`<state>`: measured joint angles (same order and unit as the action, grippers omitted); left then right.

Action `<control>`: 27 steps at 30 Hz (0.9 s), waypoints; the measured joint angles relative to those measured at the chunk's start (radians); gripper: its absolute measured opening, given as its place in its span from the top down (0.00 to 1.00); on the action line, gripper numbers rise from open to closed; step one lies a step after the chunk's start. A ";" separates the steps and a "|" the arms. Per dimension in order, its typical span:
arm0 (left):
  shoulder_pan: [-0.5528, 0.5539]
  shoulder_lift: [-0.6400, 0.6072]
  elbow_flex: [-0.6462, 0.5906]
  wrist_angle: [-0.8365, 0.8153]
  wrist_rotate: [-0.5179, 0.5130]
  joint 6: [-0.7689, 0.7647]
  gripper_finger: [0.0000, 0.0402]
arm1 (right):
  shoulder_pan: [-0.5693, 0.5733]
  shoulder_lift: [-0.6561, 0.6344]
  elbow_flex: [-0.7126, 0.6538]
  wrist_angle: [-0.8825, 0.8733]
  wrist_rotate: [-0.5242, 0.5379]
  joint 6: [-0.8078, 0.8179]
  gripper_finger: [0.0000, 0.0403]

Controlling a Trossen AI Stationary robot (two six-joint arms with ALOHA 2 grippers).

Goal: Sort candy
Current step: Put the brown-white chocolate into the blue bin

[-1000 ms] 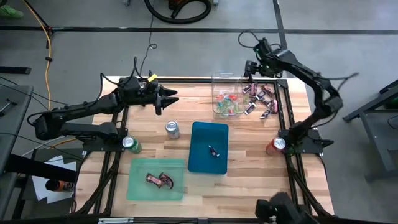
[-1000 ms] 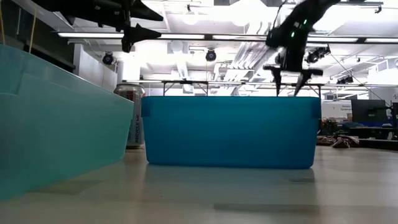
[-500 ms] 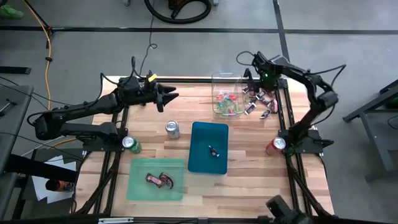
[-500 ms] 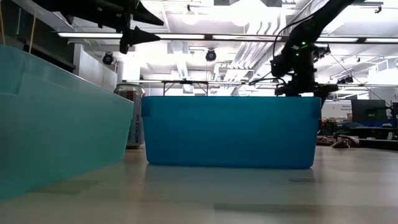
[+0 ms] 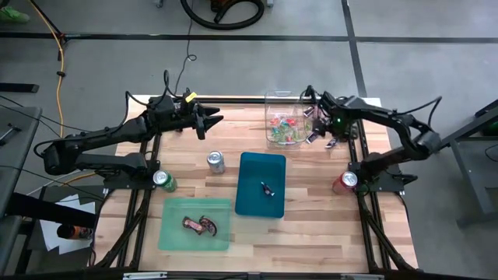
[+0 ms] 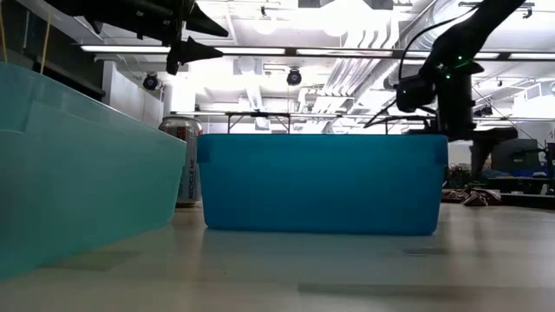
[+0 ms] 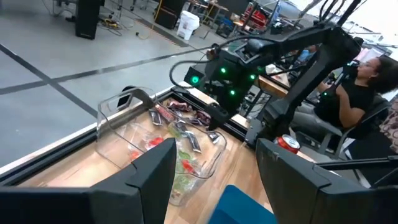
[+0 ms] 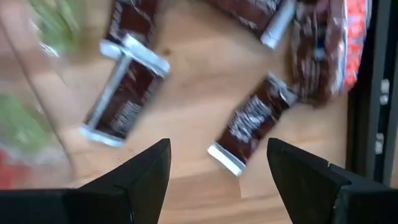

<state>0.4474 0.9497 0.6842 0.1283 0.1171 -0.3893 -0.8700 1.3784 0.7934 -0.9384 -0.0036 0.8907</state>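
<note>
Candy is in four spots. Left to right in the high view: a couple of dark red-brown wrapped pieces (image 5: 201,225) lying in the light green tray (image 5: 173,208) at the near left of the table; one small dark piece (image 5: 268,187) in the blue bin (image 5: 250,166) at centre; bright red and green sweets (image 5: 285,127) in the clear container (image 5: 283,98) at the far side; and a loose pile of dark bars (image 5: 333,129) on the bare wood just right of that container.

My left gripper (image 5: 213,121) hangs in the air over the far left of the table, fingers apart, nothing between them, pointing toward the clear container but well short of it. Silver can (image 5: 215,162) stands near the blue bin's left side, green can (image 5: 163,180) further left by the frame.

My right gripper (image 8: 217,180) is low over the loose pile, between the clear container and the table's right frame rail. Jaws stand wide and empty. In its wrist view a brown bar with silver ends (image 8: 252,123) lies on the wood in the gap between my fingers (image 8: 134,180); a second bar (image 8: 124,96) lies beside it, more at the edge of the shot. Can't tell if the fingertips touch the table.

Red can (image 5: 347,181) stands by the right frame post. A seated person (image 7: 357,87) shows beyond the table in the left wrist view.
</note>
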 joint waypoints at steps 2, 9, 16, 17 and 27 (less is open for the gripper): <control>0.000 0.000 0.000 0.000 0.000 0.000 0.48 | 0.016 -0.011 -0.024 -0.001 0.008 0.032 0.35; 0.000 0.000 0.000 0.000 0.002 -0.001 0.48 | 0.055 -0.013 -0.114 0.089 0.039 0.187 0.35; 0.000 0.000 0.000 -0.001 0.003 -0.001 0.48 | 0.054 -0.013 -0.159 0.141 0.062 0.255 0.42; 0.000 0.000 0.000 -0.001 0.003 -0.001 0.48 | 0.054 -0.013 -0.166 0.141 0.065 0.255 0.44; 0.000 -0.004 0.000 -0.002 0.008 -0.014 0.48 | 0.090 -0.019 -0.212 0.161 0.132 0.252 0.87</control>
<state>0.4475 0.9457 0.6842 0.1267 0.1251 -0.4031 -0.7801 1.3595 0.5813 -0.7771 0.1285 1.1430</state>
